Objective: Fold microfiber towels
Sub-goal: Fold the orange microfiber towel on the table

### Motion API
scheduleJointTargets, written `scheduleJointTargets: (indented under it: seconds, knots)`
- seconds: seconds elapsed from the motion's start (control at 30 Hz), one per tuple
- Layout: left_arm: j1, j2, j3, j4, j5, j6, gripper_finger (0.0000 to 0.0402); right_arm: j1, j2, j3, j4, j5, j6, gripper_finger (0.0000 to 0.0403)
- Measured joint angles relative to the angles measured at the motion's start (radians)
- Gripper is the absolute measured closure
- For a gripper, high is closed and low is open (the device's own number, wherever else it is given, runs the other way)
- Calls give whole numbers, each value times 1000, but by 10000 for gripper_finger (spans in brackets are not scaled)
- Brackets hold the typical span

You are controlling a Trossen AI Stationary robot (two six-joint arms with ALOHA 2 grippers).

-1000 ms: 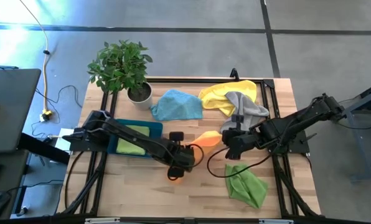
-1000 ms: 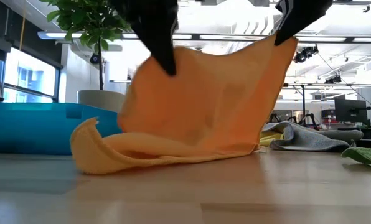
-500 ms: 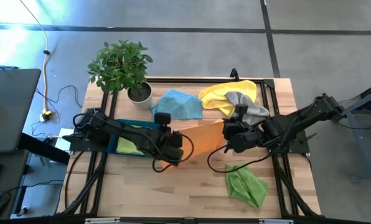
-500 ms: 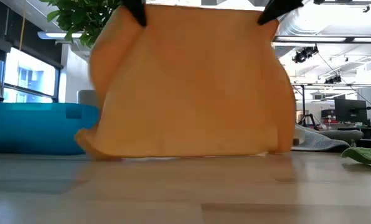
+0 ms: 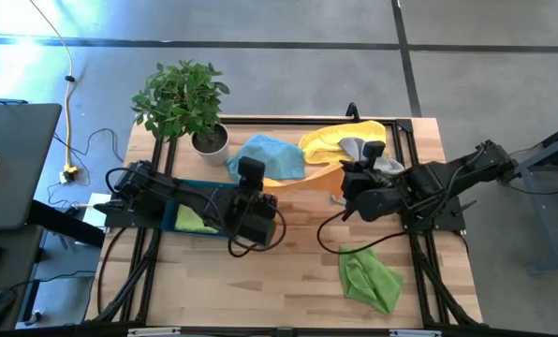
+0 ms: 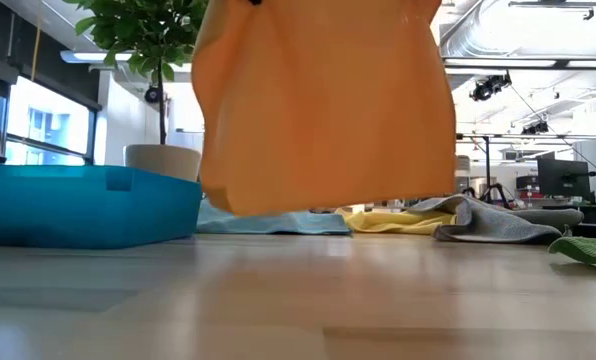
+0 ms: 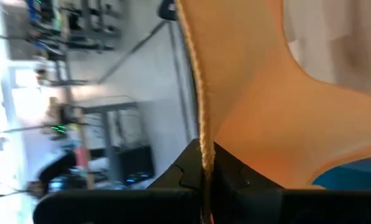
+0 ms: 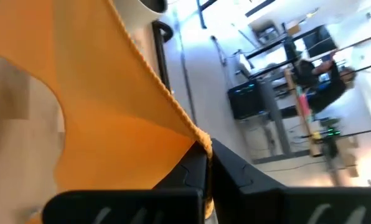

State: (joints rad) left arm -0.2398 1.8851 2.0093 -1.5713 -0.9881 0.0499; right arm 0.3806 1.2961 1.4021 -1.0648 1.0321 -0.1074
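Observation:
The orange microfiber towel (image 6: 323,110) hangs spread out between my two grippers over the middle of the table, its lower edge (image 6: 328,205) clear of the wood. From above it shows as a narrow orange band (image 5: 302,183). My left gripper (image 5: 253,178) is shut on its left top end and my right gripper (image 5: 352,173) on its right top end. In the low view both grippers are above the picture. The light blue (image 5: 265,157), yellow (image 5: 340,139), grey (image 5: 373,154) and lime green (image 5: 371,279) towels lie loose on the table. My left gripper (image 7: 204,165) pinches the orange towel's stitched edge (image 7: 202,143) at an upper corner between its two fingers. The edge runs straight out from between them. The towel hangs below, lifted clear. My right gripper (image 8: 205,155) pinches the other upper corner (image 8: 200,135) by its stitched edge between its two fingers. The top edge runs off from the fingers toward the other arm. The cloth hangs below, clear of the table.
A teal tray (image 5: 225,193) at the left holds another lime green towel (image 5: 193,220). A potted plant (image 5: 183,98) stands at the far left corner. Bare wood lies under the hanging towel and along the near edge (image 5: 288,281).
Both grippers have risen, tipped up and drawn toward the far edge, still shut on the orange towel. The towel, which had its lower part crumpled on the table, has been pulled up until it hangs flat and clear of the wood.

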Motion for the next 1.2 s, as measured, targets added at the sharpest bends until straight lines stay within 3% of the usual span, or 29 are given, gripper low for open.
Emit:
scheduleJointTargets:
  seconds: [0.3, 0.4, 0.47, 0.6, 0.67, 0.93, 1.03, 1.2]
  knots:
    - [55, 0, 5, 0, -175, 126, 399, -1, 0, 0, -3, 187, -118, 403]
    - [61, 0, 5, 0, -179, 84, 399, -1, 0, 0, -7, 167, -67, 403]
    - [52, 0, 5, 0, -123, 6, 399, -1, 0, -12, -8, 71, 26, 403]
    - [23, 6, -23, 41, 184, -249, 399, 4, 0, -104, -15, -222, 239, 403]
    - [2, 18, -74, 99, 288, -350, 400, 22, 0, -184, 4, -322, 340, 403]
    - [-118, 90, -258, 419, 540, -422, 401, 129, 1, -499, 353, -607, 466, 403]
    - [-144, 126, -273, 492, 603, -433, 401, 150, 1, -564, 478, -744, 476, 403]
    - [-168, 170, -273, 576, 756, -433, 401, 170, 1, -600, 516, -897, 526, 403]
